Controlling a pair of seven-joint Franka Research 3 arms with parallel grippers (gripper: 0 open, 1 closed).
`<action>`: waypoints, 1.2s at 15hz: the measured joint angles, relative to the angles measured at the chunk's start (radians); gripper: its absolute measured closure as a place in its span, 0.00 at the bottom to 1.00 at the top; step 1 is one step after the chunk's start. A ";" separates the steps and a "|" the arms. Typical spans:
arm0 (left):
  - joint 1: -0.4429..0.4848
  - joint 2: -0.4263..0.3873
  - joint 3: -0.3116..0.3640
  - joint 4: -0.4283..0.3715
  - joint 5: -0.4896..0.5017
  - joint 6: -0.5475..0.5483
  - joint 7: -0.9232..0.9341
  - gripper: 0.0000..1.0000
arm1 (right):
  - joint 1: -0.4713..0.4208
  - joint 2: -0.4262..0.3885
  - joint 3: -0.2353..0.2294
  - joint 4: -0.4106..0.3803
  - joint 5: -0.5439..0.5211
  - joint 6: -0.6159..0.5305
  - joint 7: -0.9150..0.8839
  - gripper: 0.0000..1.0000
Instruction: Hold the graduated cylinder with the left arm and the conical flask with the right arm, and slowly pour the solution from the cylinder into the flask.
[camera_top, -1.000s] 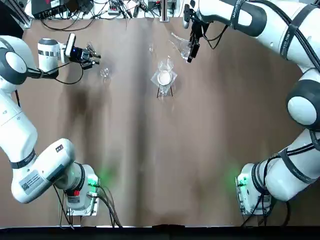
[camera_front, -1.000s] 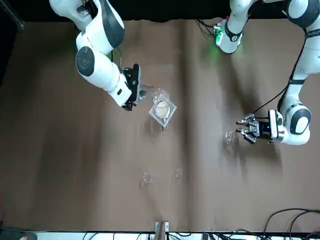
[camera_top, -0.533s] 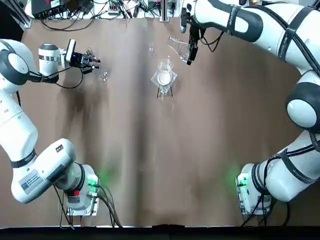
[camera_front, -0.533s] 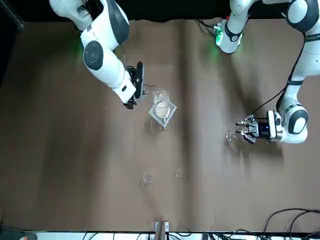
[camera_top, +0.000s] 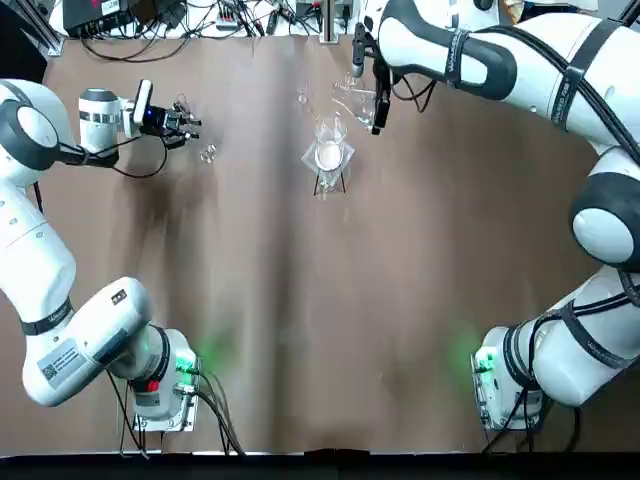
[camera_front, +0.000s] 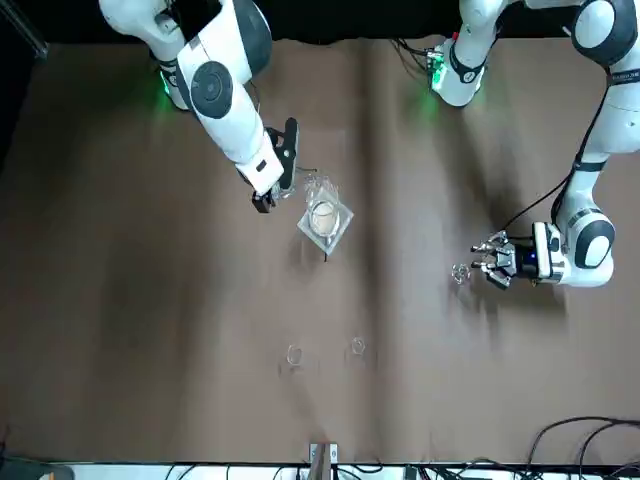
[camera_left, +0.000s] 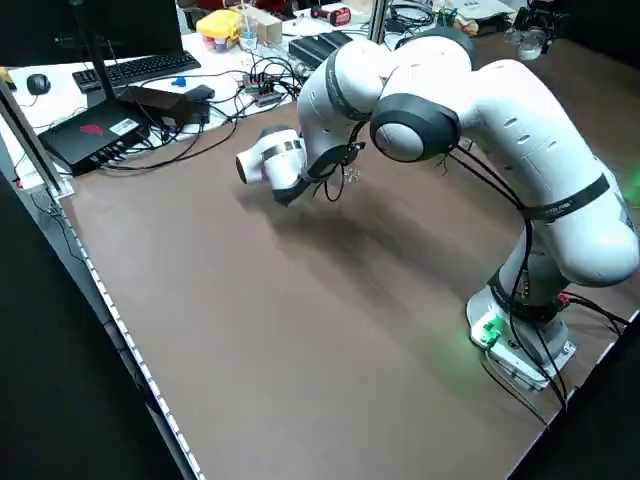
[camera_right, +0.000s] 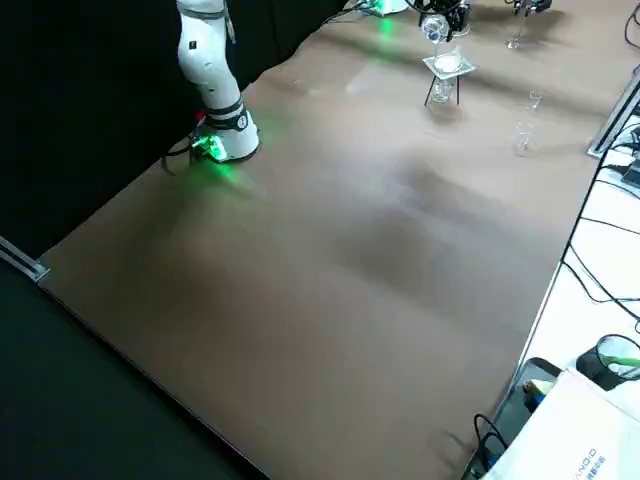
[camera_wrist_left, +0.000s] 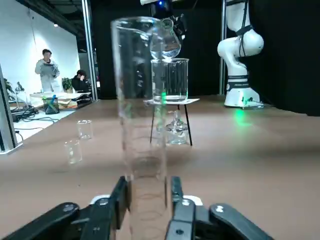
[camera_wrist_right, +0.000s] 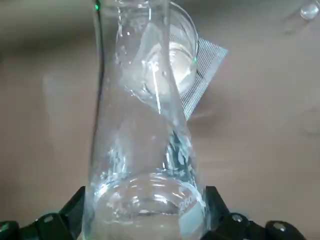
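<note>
Overhead, right gripper (camera_top: 371, 92) grips conical flask (camera_top: 352, 96), tilted sideways.

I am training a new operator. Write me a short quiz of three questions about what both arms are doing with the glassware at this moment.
1. True or false: the right gripper holds the flask in the air.
2. The left gripper has one finger on each side of the cylinder. How does the cylinder stand?
A. upright
B. lying flat
C. tipped over the flask
3. Short answer: has pouring into the flask begun?

Key: 1. True. 2. A. 3. No; the cylinder is upright at the far left of the table, well apart from the flask.
</note>
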 joint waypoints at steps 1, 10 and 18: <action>-0.002 0.001 0.000 0.000 0.001 0.009 0.000 0.55 | 0.002 0.000 0.000 0.000 -0.019 -0.002 0.011 0.04; -0.012 0.001 0.001 0.010 0.011 0.023 0.000 0.00 | 0.034 0.035 0.000 0.044 -0.133 -0.054 0.061 0.04; 0.026 -0.016 0.025 0.047 0.068 0.024 -0.029 0.00 | 0.065 0.054 0.000 0.055 -0.214 -0.095 0.105 0.04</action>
